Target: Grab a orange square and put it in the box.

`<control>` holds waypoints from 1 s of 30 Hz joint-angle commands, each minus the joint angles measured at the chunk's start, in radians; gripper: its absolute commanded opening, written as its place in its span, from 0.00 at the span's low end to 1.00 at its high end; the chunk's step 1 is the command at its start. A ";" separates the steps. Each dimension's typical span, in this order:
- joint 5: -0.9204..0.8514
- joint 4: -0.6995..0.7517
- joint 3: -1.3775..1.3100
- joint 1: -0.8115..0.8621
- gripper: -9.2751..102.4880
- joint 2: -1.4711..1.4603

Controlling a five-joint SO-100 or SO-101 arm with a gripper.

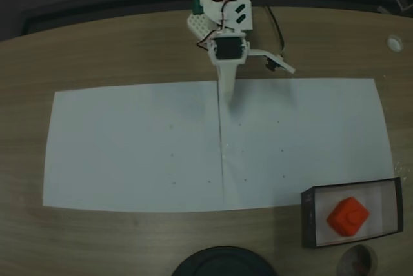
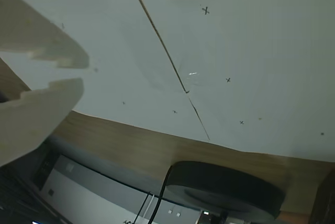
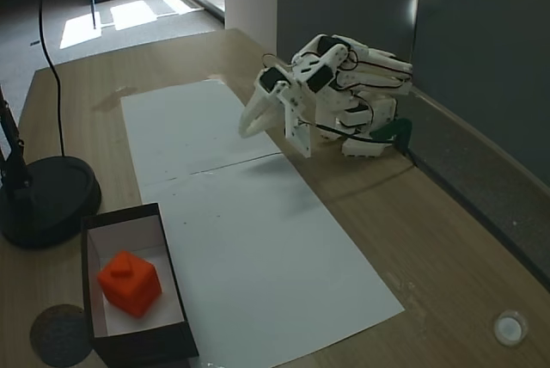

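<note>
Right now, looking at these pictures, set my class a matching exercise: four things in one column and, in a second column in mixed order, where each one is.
Things:
1. cube
2. box
3. gripper
4. round black base

Places:
A. folded back near the arm's base, above the far end of the paper
B. on the wood beside the box, with a pole rising from it
C. inside the box, on its white bottom
D. on the table at the paper's near corner, in a fixed view

Pairs: 1-C, 2-D, 3-A, 4-B
</note>
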 commanded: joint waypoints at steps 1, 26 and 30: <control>0.008 0.072 -0.037 -0.005 0.08 0.025; 0.049 0.342 -0.110 -0.057 0.08 0.025; 0.049 0.344 -0.110 -0.058 0.08 0.025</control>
